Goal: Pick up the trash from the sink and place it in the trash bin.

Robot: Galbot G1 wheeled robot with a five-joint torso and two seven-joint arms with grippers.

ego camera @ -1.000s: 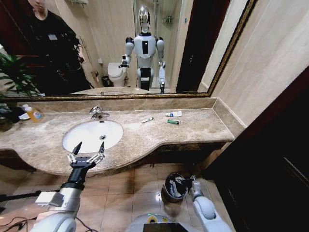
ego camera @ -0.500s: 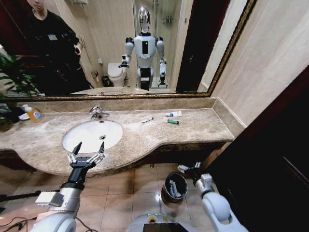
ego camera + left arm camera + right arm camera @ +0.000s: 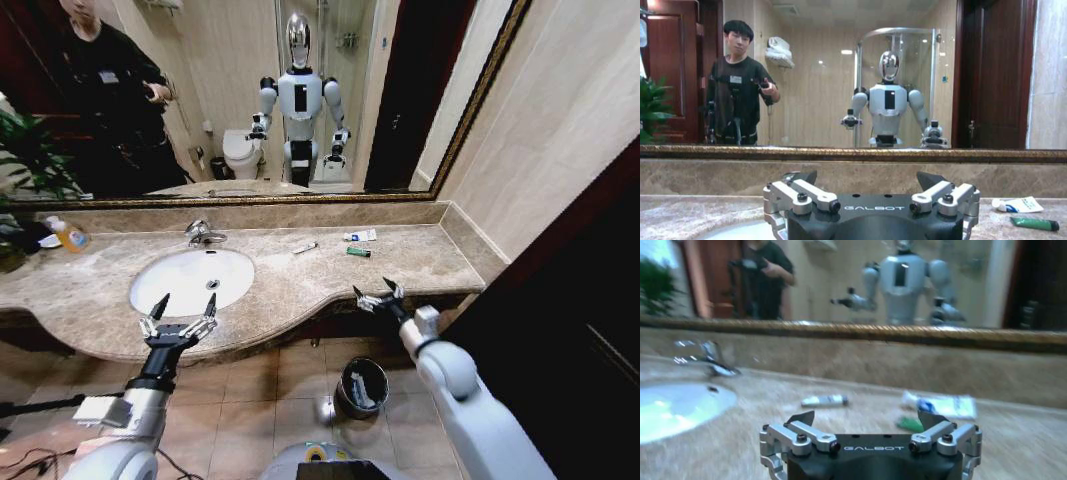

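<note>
1. The left end effector (image 3: 184, 303) is held high on the robot's left, its arm reaching forward, two dark-tipped fingers (image 3: 160, 304) spread wide and pointing forward.
2. The right end effector (image 3: 379, 293) is raised on an extended right arm, wrist angled forward, fingers parted.
3. Both wrist views show each arm's own fingertips (image 3: 803, 176) (image 3: 801, 418) standing well apart.

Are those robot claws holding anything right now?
No. The left gripper is open and empty at the sink's front edge; the right gripper is open and empty by the counter's front edge.
</note>
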